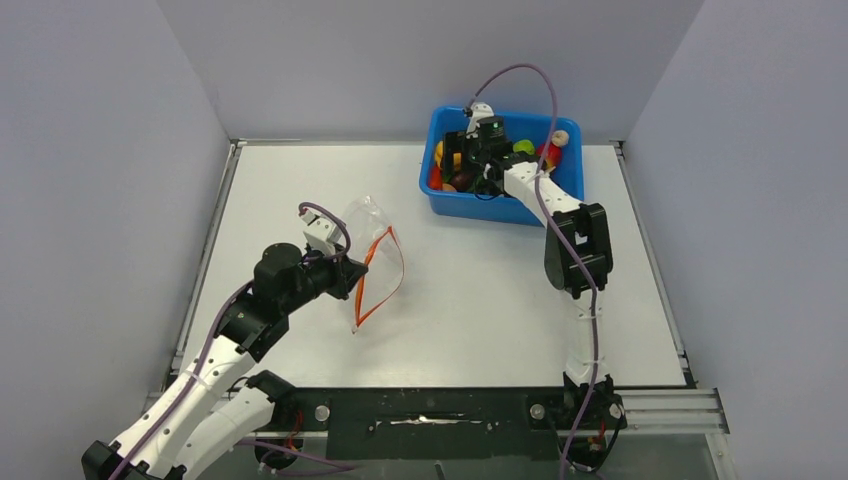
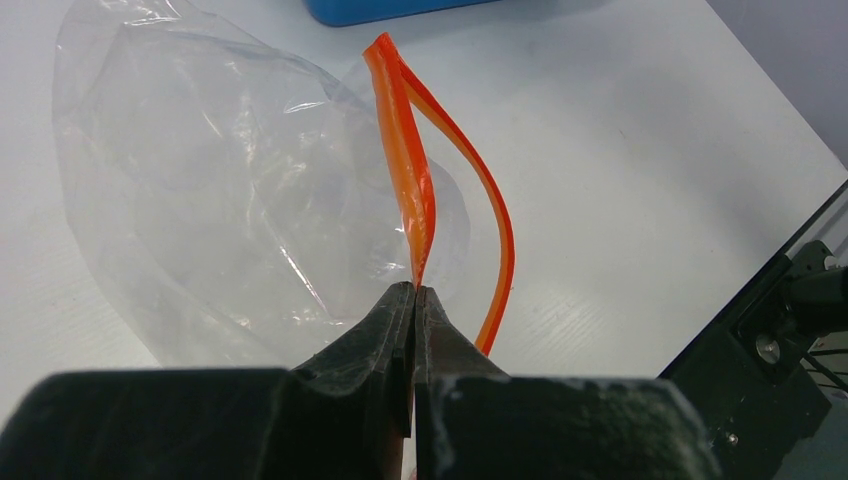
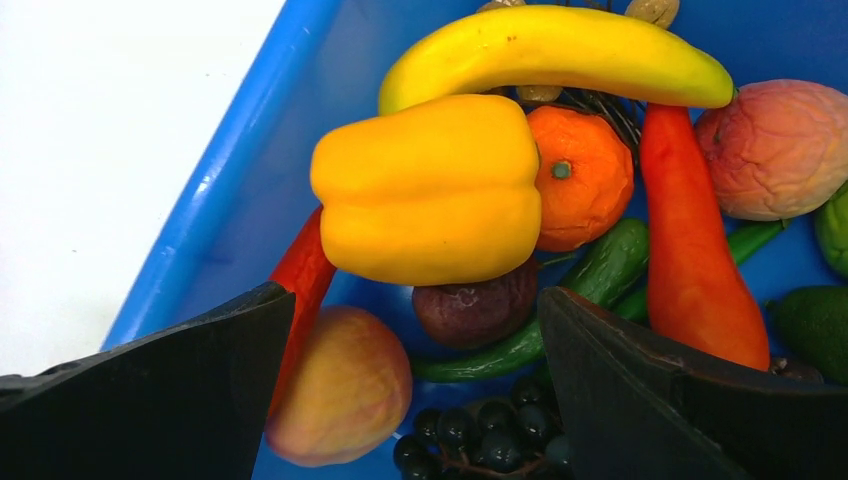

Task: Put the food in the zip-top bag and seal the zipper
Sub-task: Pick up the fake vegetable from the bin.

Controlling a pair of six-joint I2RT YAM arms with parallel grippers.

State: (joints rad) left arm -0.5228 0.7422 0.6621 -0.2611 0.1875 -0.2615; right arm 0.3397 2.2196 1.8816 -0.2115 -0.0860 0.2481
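Clamping the zipper (image 2: 405, 150) of the bag (image 2: 200, 200) with the left gripper (image 2: 414, 292), near left; hovering with the right gripper (image 3: 415, 305), jaws apart, over the yellow pepper (image 3: 430, 190) in the far bin (image 3: 230, 190).

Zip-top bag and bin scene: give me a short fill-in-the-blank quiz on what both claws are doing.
1. The left claw is shut on the bag's zipper, which is coloured ____.
2. The right claw stands ____ over the blue bin.
3. Just ahead of the right claw lies a pepper coloured ____.
4. At this moment the bag holds ____ food.
Missing words: orange, open, yellow, no.
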